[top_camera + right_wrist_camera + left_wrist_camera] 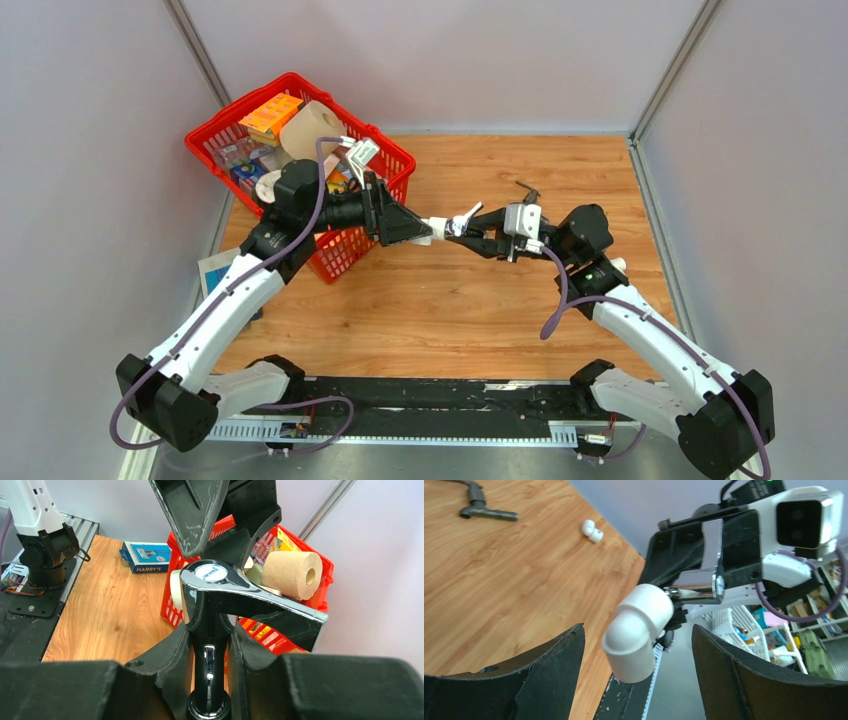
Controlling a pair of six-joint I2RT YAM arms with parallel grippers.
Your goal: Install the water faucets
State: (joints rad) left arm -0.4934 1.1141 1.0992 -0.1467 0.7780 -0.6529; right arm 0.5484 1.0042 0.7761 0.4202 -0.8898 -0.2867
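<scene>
The right gripper (209, 650) is closed on the shiny silver faucet (225, 587), with both fingers clamped against the stem below the handle. It holds the faucet in the air above the middle of the wooden table (480, 310). A white elbow fitting (644, 615) sits on the faucet's inlet end and hangs clear of the table. The left gripper (638, 632) is wide open. Its two black fingers (549, 675) stand one on each side of the elbow fitting, with a visible gap on both sides, and it grips nothing. The two grippers face each other tip to tip at table centre. The dark grey faucet (527, 190) lies on its side on the table, beyond the right gripper and apart from both arms. A second white fitting (592, 530) lies on the table near the right arm. A red basket (345, 255) of mixed goods, including a toilet paper roll (292, 572), stands at the far left of the table, just behind the left arm. A blue box (147, 557) lies on the table beside it.
</scene>
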